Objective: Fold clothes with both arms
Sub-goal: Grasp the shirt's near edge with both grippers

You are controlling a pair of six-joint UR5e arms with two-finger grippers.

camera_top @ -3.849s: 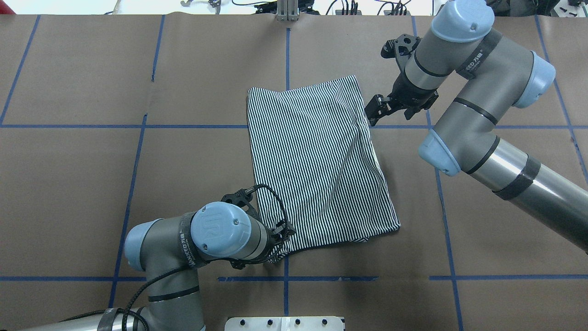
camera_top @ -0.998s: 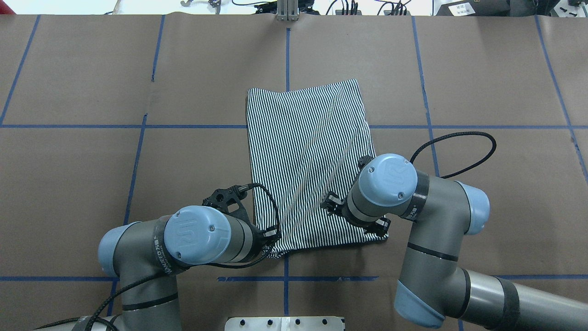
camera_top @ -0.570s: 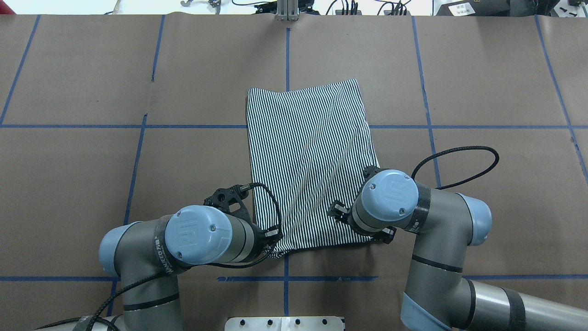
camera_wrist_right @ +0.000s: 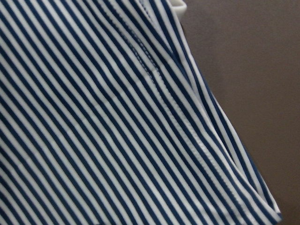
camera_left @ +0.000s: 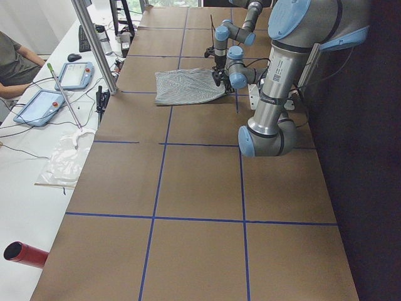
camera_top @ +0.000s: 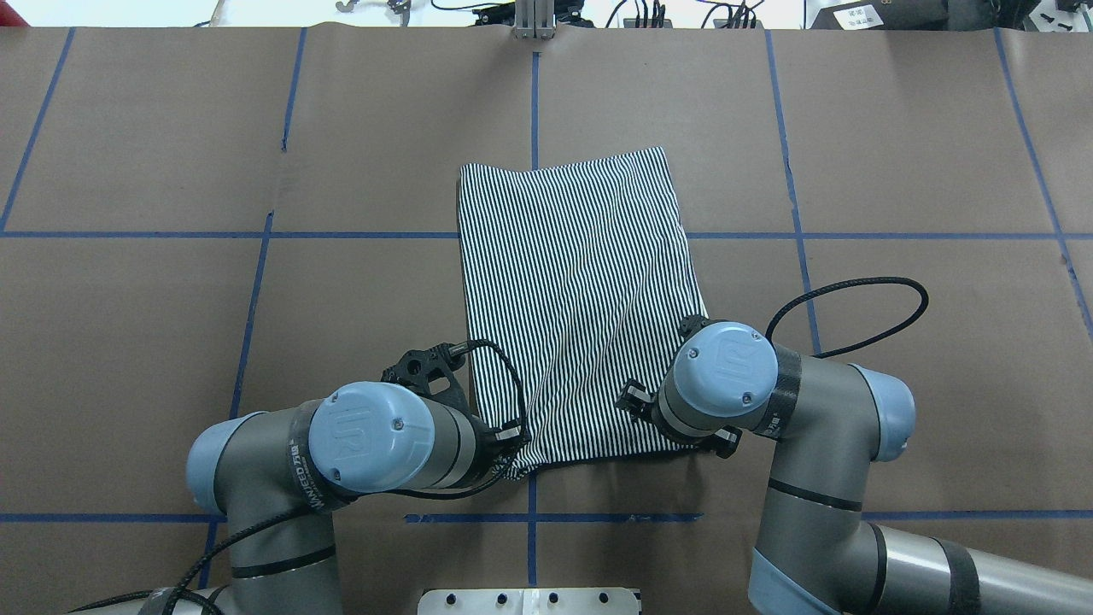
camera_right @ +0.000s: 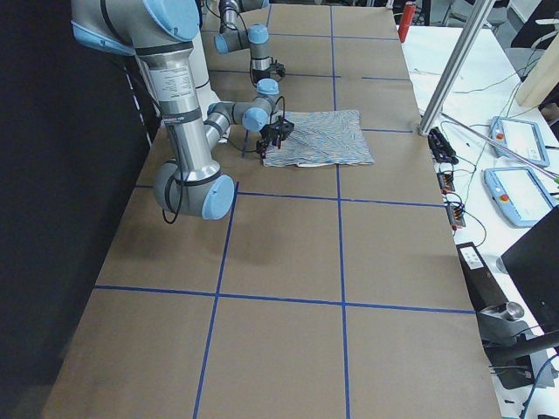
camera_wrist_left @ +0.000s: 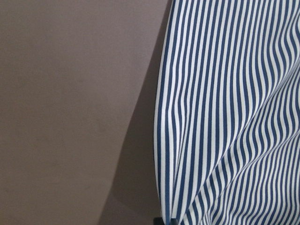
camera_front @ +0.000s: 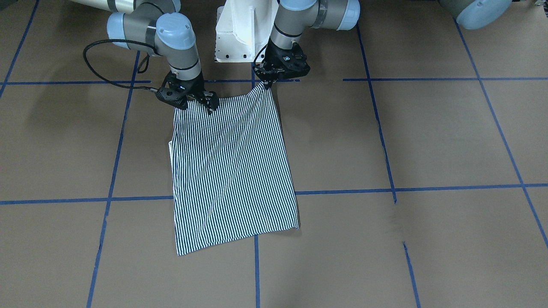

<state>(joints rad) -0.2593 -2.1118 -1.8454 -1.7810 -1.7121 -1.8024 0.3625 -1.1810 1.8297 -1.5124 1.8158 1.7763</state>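
Observation:
The striped shirt (camera_top: 581, 290) lies folded into a tall rectangle on the brown table (camera_top: 171, 342), collar and placket hidden. My left gripper (camera_front: 267, 84) is shut on the shirt's (camera_front: 231, 171) near left corner and holds it slightly raised. The left wrist view shows that corner's hanging cloth (camera_wrist_left: 234, 117) and bare table. My right gripper (camera_front: 199, 102) is down on the near right corner, open, with its fingers (camera_front: 212, 105) touching the cloth. Seamed stripes (camera_wrist_right: 117, 117) fill most of the right wrist view, with a cream scrap (camera_wrist_right: 177, 3) at the top. Both wrists partly hide their grippers from overhead.
Blue tape lines (camera_top: 256, 256) grid the table. The white pedestal base (camera_front: 239, 30) stands just behind the shirt's near edge. Off the far edge are a metal post (camera_left: 94, 44), tablets (camera_left: 72, 74) and a seated person (camera_left: 12, 63).
The right arm swung from beside the shirt's far right edge to its near right corner, edging closer to the base in the last second. The left arm barely shifted.

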